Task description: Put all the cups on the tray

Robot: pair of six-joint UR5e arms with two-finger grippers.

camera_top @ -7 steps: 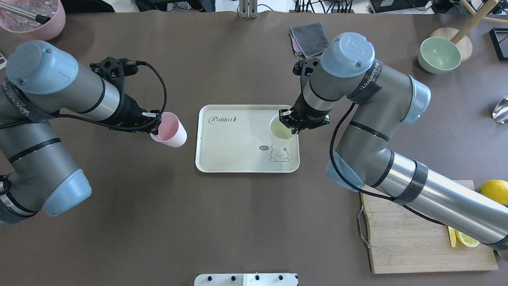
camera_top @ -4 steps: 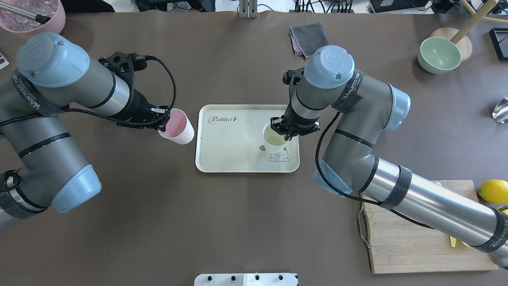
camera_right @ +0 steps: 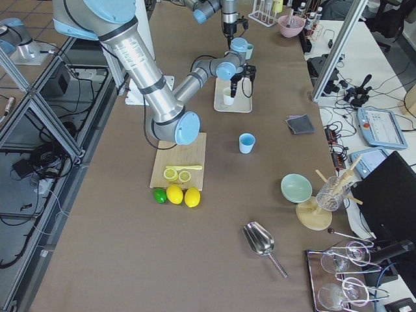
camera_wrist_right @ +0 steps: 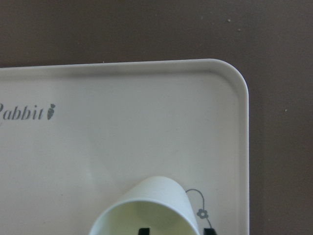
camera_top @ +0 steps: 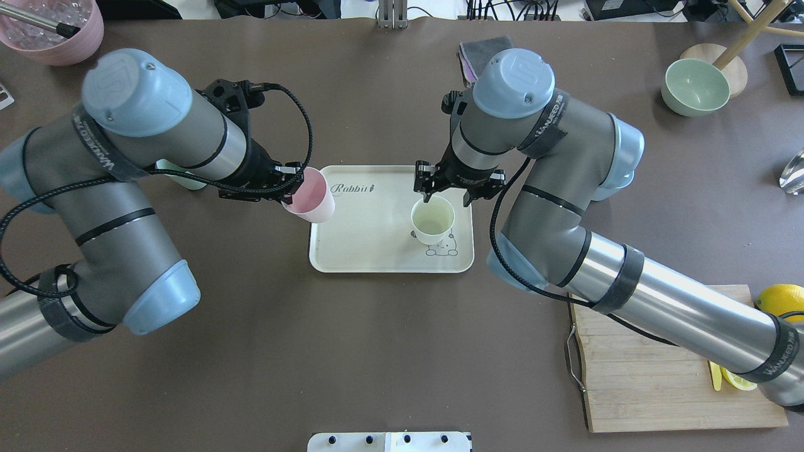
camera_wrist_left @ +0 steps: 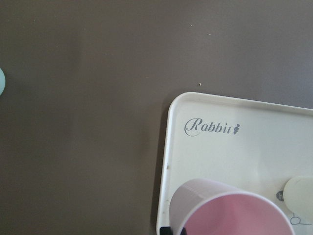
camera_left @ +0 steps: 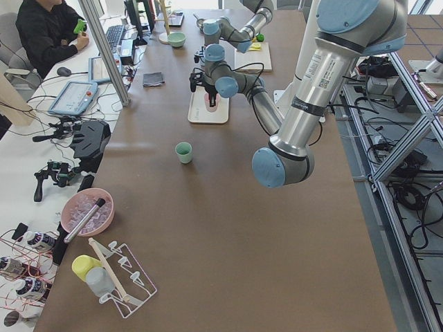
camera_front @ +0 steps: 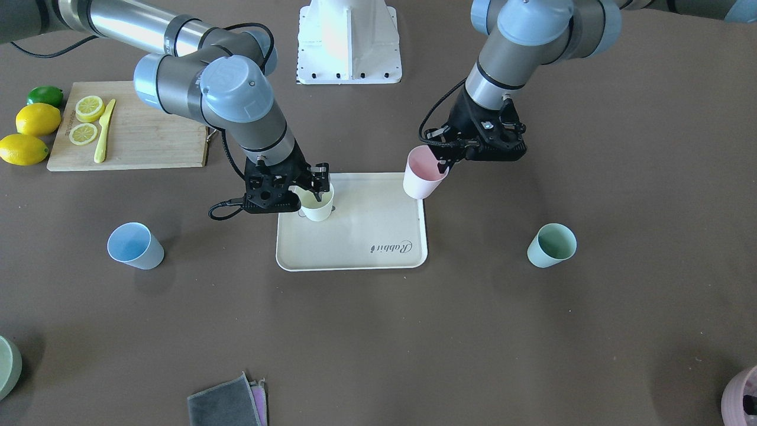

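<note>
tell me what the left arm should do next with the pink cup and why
Probably carry the pink cup a little further in over the tray, then set it down upright. The left gripper holds it by the rim, tilted, right above the tray's rim, and the tray floor between there and the yellow cup is bare.

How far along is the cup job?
Done: the pale yellow plastic cup stands on the cream rectangular tray, the right tool open over it. In hand: the left tool holds the pale pink plastic cup at the tray's edge. Left: the light blue cup and mint green cup, both on the table.
</note>
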